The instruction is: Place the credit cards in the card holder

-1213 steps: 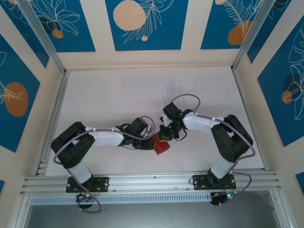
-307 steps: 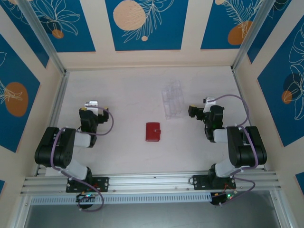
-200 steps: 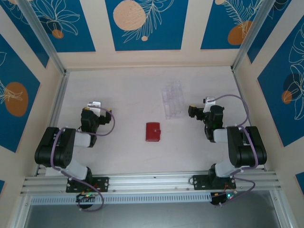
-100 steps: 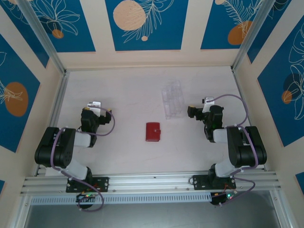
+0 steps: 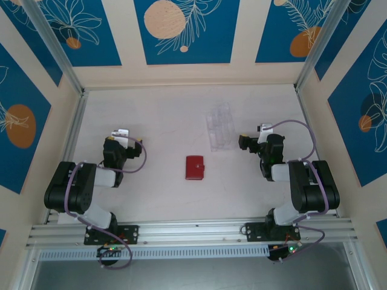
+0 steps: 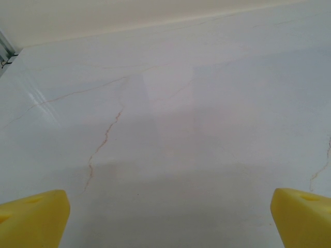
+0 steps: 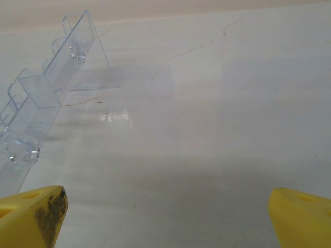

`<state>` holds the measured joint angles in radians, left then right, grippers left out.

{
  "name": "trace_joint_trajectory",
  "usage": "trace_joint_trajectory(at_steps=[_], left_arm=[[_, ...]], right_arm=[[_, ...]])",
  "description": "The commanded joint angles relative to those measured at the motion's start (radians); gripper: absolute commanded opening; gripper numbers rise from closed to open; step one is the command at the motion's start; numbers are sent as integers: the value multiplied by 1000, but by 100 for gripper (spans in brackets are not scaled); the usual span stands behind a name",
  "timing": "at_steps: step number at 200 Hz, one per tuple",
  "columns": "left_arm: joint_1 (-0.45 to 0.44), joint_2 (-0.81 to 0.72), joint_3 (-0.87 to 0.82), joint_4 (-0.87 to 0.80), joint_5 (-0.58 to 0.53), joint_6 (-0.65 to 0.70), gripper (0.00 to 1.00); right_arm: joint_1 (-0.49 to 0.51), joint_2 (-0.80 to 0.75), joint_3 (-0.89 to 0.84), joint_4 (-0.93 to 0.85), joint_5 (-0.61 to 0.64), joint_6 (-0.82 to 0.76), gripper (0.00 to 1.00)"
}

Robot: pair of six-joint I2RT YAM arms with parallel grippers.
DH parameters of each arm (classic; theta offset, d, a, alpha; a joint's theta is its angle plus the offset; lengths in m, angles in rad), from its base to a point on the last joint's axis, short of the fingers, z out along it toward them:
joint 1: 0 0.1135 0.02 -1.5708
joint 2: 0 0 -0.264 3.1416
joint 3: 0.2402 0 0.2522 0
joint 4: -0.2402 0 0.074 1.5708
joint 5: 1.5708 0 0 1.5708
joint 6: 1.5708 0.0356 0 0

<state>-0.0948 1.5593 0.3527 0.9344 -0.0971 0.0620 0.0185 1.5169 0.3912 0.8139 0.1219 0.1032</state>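
Table: white, faintly veined, pale walls round it
Card holder: red, closed, lying flat on the table
Clear tray: beyond the card holder, slightly right, apart from it

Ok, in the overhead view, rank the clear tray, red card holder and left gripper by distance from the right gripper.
1. Clear tray, just left of the right gripper.
2. Card holder, table centre.
3. Left gripper, far left side.
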Motion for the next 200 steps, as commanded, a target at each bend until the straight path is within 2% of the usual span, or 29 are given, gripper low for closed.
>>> trace_joint_trajectory(at_steps=[1,200], left_arm=[[-6,-2,6,24,5,17,100],[-23,-1,-13,66,-32,28,100]], right_arm=[[1,5,21,1,-24,-22,99],[14,3,9,22,-5,-32,99]])
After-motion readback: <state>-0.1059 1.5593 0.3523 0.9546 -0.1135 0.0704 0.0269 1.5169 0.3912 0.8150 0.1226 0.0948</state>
